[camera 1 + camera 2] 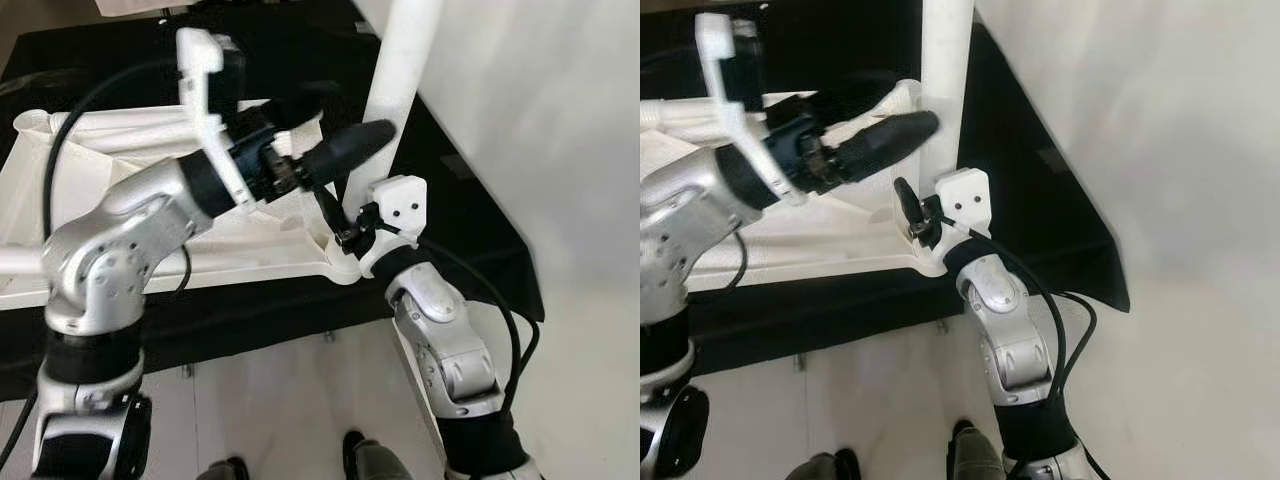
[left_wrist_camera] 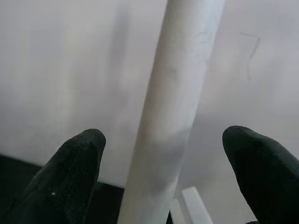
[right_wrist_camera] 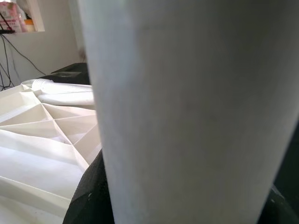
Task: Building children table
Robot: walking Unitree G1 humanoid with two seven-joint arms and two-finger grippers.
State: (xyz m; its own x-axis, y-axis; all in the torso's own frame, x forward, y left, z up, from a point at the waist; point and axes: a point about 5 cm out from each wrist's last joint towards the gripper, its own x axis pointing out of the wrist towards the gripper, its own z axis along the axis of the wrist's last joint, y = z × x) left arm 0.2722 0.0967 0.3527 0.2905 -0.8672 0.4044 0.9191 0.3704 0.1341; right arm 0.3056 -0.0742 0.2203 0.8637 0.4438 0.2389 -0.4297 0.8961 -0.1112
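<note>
The white children's table top lies upside down, ribbed underside up, on a black surface. A white table leg stands upright at its near right corner. My left gripper is open and reaches in from the left at mid height. Its black fingers are still short of the leg, not touching it. My right gripper is low at the leg's base, by the corner socket. The leg is pressed between its dark fingers, so it is shut on the leg.
The black surface ends just in front of the table top and drops to a pale floor. A white wall rises close on the right. Another white tube lies across the ribbed underside. Two dark feet are seen below.
</note>
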